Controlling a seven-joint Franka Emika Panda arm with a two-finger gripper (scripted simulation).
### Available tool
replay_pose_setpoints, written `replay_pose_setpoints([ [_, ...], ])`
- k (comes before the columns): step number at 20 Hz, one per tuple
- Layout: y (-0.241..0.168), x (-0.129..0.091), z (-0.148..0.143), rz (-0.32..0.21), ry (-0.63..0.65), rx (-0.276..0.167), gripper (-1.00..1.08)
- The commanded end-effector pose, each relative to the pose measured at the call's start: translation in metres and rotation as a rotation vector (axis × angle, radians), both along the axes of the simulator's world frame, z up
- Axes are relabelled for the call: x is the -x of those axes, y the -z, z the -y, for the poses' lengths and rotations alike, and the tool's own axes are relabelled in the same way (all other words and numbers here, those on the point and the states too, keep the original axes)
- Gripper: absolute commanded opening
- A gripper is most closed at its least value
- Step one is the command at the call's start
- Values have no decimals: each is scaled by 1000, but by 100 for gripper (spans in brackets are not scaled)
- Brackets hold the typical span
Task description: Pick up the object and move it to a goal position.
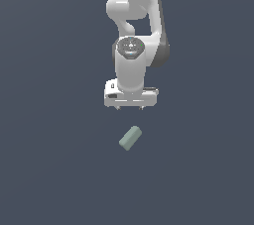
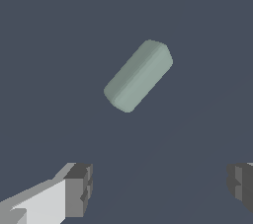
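My claw (image 2: 158, 188) hangs spread wide and empty above the table (image 1: 44, 169). The block (image 1: 130, 138) lies flat on it, skewed, just ahead of my fingertips (image 2: 79, 188), untouched. Descending, gripping, lifting and carrying to the goal all remain.

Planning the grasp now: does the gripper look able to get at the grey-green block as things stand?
Probably yes. The gripper is open and holds nothing, and nothing lies between it and the block, which lies alone on the bare surface at a slant.
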State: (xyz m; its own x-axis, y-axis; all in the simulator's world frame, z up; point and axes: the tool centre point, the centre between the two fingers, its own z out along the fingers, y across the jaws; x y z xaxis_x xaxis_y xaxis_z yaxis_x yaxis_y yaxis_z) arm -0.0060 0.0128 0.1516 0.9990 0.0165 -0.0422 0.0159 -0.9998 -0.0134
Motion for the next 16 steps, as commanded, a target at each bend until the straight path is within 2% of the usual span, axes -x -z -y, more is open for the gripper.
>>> replay_pose_setpoints([
  [1,0,0,0,0,0,0,100],
  [16,-7,-4,0,-2,21,-5,100],
])
